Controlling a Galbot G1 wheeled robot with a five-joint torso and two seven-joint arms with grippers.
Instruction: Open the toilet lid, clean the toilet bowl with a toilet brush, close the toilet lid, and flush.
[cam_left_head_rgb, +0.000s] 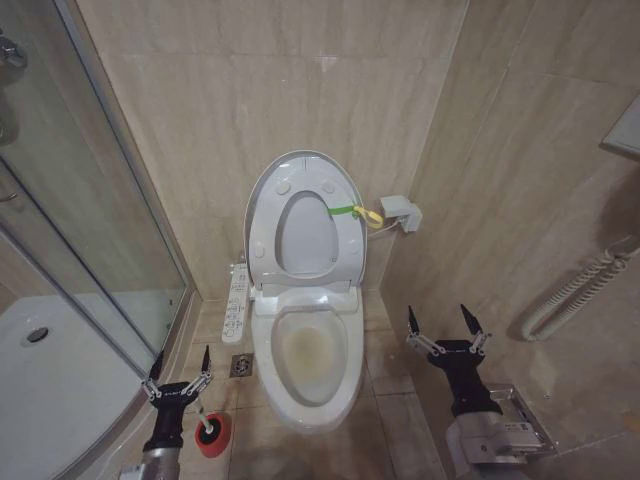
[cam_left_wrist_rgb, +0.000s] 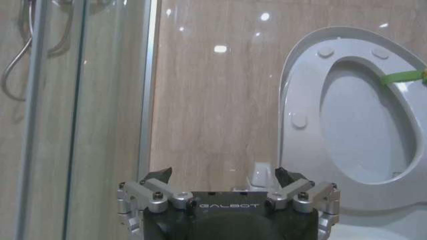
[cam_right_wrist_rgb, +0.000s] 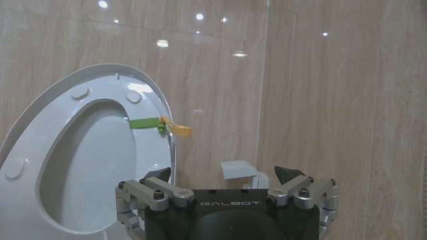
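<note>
Standing raised against the wall, the toilet lid leaves the stained toilet bowl exposed between the spread, empty right gripper and left gripper, which should probably come at the toilet brush's upright handle from the side.

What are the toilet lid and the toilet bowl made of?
The toilet lid looks like smooth white plastic: thin, with small molded bumps. The toilet bowl looks like glossy white ceramic, thick-rimmed and shiny, stained yellowish inside. Neither can be told for sure by sight.
</note>
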